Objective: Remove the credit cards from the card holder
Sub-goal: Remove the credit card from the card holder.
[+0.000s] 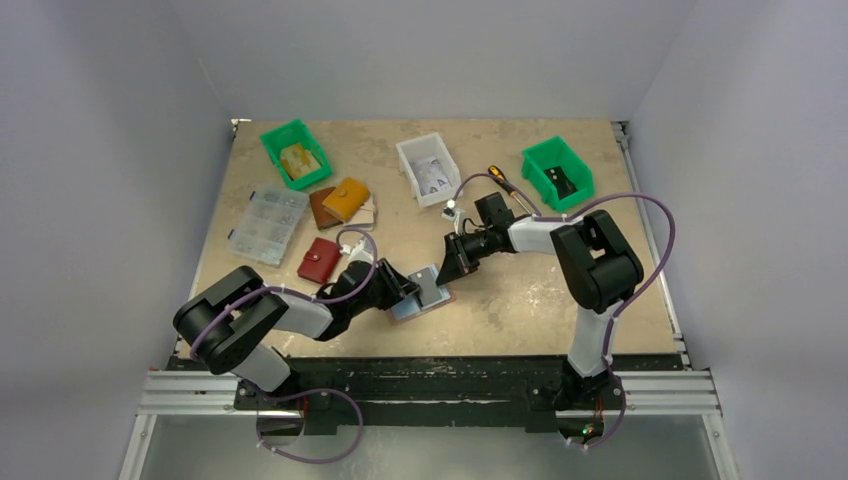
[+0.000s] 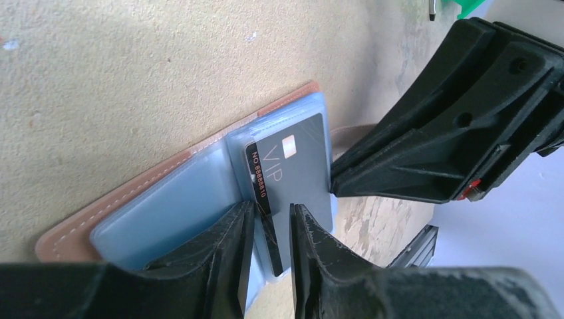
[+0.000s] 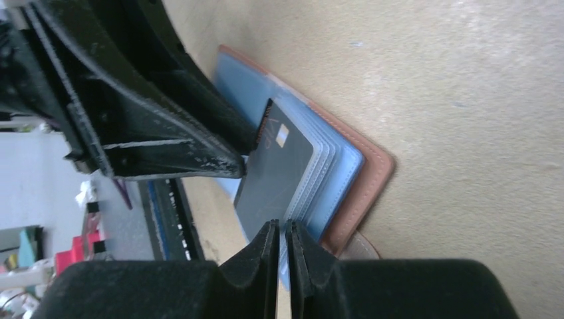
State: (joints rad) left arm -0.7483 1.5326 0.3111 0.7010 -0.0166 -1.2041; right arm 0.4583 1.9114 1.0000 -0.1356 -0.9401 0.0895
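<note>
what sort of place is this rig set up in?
Likely a robotics lab test cell: plain white walls box in a wooden tabletop, an aluminium extrusion frame runs along the near edge, and green parts bins hold props.

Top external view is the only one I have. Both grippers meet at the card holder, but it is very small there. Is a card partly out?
Observer: A dark grey card marked VIP is tilted up from the open card holder; whether it has left its sleeve, I cannot tell.
Operator: Does the left gripper hold it?
Observer: The left gripper has one finger on each side of the card's edge, with a gap showing.
Operator: And the right gripper?
Observer: The right gripper has its fingers nearly together at the edge of the clear sleeves; what they pinch, I cannot tell.
</note>
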